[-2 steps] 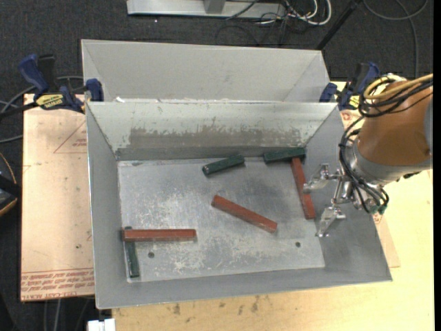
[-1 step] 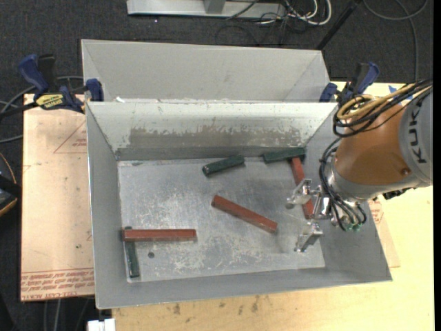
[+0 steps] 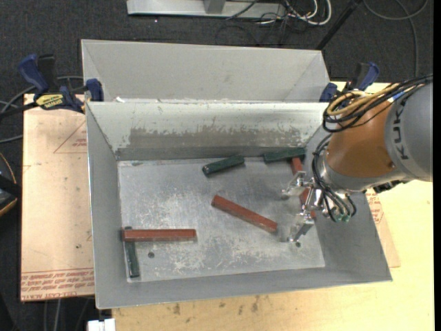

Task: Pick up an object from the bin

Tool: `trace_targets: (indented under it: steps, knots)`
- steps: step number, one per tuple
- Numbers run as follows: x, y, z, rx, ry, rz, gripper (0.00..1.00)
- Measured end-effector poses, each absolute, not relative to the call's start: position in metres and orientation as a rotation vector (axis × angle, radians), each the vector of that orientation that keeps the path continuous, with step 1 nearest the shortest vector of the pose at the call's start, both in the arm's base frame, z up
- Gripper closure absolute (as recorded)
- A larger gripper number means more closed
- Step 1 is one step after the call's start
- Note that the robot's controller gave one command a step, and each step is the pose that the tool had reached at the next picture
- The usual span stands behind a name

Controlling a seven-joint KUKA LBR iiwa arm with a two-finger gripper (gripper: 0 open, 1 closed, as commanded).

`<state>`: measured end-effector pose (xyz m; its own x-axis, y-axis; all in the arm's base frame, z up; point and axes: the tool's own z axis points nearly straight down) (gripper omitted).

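My gripper (image 3: 297, 211) is low at the right side of the bin, under the orange wrist cover. Its two metal fingers stand apart, one towards the back and one towards the front, so it is open with nothing between them. A long red-brown bar (image 3: 244, 213) lies slanted on the bin floor just left of the gripper, its right end close to the front fingertip (image 3: 298, 236). A dark green bar (image 3: 281, 156) lies against the back wall behind the gripper, with a long red-brown bar (image 3: 296, 164) at its right end, running towards the front beneath the gripper.
Another dark green bar (image 3: 224, 165) lies at the back middle. At the front left a third red-brown bar (image 3: 160, 235) lies flat, with a short dark green bar (image 3: 131, 259) at its left end. The bin's sloped right wall is close beside the arm.
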<state>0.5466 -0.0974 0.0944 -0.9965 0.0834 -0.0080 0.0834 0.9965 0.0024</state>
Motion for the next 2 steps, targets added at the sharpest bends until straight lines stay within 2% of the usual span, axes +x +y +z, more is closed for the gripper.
trace_targets:
  steps: [1, 2]
  knots:
    - [0.5620, -0.0429, 0.0788, -0.006, 3.124, -0.004, 1.00]
    - [0.5620, -0.0429, 0.0788, -0.007, 3.124, -0.004, 1.00]
